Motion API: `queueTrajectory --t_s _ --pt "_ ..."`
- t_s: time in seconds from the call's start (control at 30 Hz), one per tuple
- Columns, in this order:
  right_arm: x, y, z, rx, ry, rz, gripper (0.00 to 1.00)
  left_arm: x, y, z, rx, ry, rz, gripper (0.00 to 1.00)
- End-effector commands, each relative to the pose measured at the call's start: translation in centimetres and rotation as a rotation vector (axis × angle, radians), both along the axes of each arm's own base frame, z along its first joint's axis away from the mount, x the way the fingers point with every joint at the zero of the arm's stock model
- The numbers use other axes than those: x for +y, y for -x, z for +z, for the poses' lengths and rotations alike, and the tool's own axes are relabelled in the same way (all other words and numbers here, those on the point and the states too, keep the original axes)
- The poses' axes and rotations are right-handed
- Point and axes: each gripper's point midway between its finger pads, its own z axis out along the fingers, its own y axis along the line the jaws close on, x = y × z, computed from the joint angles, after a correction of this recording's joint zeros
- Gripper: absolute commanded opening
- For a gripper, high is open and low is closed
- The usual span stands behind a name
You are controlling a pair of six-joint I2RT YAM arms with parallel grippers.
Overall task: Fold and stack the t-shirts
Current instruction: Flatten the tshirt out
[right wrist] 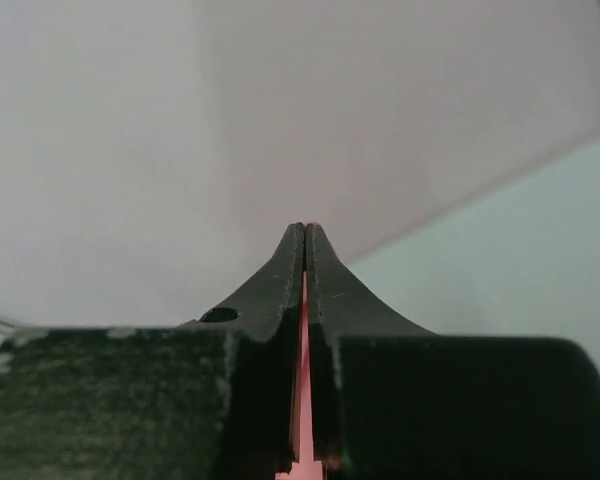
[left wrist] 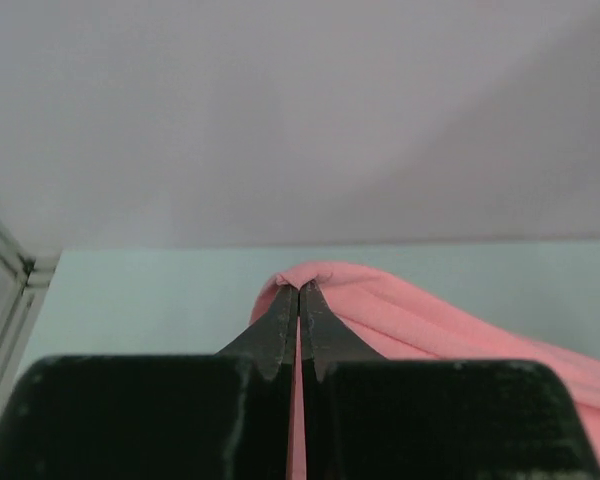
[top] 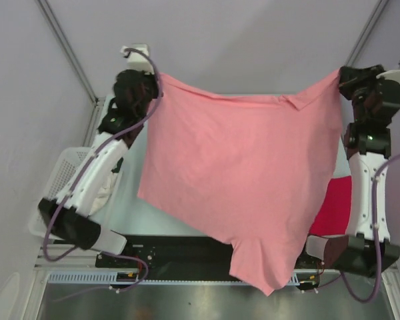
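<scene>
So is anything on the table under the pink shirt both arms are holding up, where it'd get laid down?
Yes: the magenta-red shirt lies on the table under the right edge of the pink shirt. The rest beneath is hidden.

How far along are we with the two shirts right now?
Done: nothing clearly. The red shirt lies on the table, mostly hidden behind the pink shirt, so its fold cannot be judged. In hand: the pink shirt hangs spread in the air, with the left gripper and right gripper each shut on a top corner. Left: lay it down, fold it, and stack the two.
</scene>
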Motion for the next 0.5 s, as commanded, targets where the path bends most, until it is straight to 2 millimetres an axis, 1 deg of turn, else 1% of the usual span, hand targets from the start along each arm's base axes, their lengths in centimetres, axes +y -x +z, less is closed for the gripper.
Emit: queueTrajectory --t_s 0.0,0.03,0.07,0.1,0.13,0.17,0.2,0.27,0.3,0.33,0.37,0.4,0.43,0.47 --pt "-1.4 -3.6 -4.2 0.046 0.020 -0.045 0.00 0.8 -4.4 -5.2 0.053 -0.086 0.065 0.00" --pt "-1.7 -4.7 -6.0 0.079 0.022 -0.050 0.00 0.6 -5.6 -6.5 0.074 -0.076 0.062 0.00" --pt "-2.4 -6.9 -10.0 0.160 0.039 -0.057 0.00 0.1 -8.4 -10.1 0.133 -0.087 0.048 0.00" --pt "-2.9 -8.0 -11.4 0.178 0.045 -0.070 0.00 -0.1 -9.7 -11.1 0.146 -0.085 0.044 0.00" --pt "-3.4 -9.3 -13.4 0.214 0.045 -0.073 0.00 -0.4 -11.4 -12.2 0.144 -0.069 0.048 0.00" --pt "-4.0 -11.4 -16.9 0.283 0.035 -0.070 0.00 -0.3 -14.1 -16.8 0.219 -0.075 0.065 0.00" --pt "-4.2 -12.7 -18.3 0.307 0.028 -0.066 0.00 -1.1 -15.9 -17.0 0.214 -0.053 0.026 0.00" --pt "-4.6 -14.8 -20.5 0.336 0.004 -0.060 0.00 -1.5 -18.6 -20.1 0.259 -0.029 0.005 0.00" --pt "-4.7 -16.8 -24.5 0.409 -0.015 -0.044 0.00 -1.7 -21.2 -23.4 0.299 -0.023 -0.005 0.00" --pt "-4.5 -18.1 -24.1 0.404 -0.012 -0.028 0.00 -1.8 -22.4 -24.4 0.312 0.000 -0.018 0.00" --pt "-4.1 -19.1 -25.8 0.440 -0.013 -0.014 0.00 -2.0 -23.2 -26.3 0.346 0.008 -0.034 0.00" --pt "-4.0 -20.1 -29.3 0.515 -0.024 -0.004 0.00 -1.6 -24.6 -27.4 0.346 0.026 -0.040 0.00" --pt "-3.9 -21.0 -29.5 0.516 -0.023 0.006 0.00 -1.6 -25.0 -28.4 0.360 0.066 -0.055 0.00" --pt "-3.5 -21.4 -30.3 0.534 -0.025 0.014 0.00 -0.7 -25.8 -28.4 0.336 0.101 -0.056 0.00"
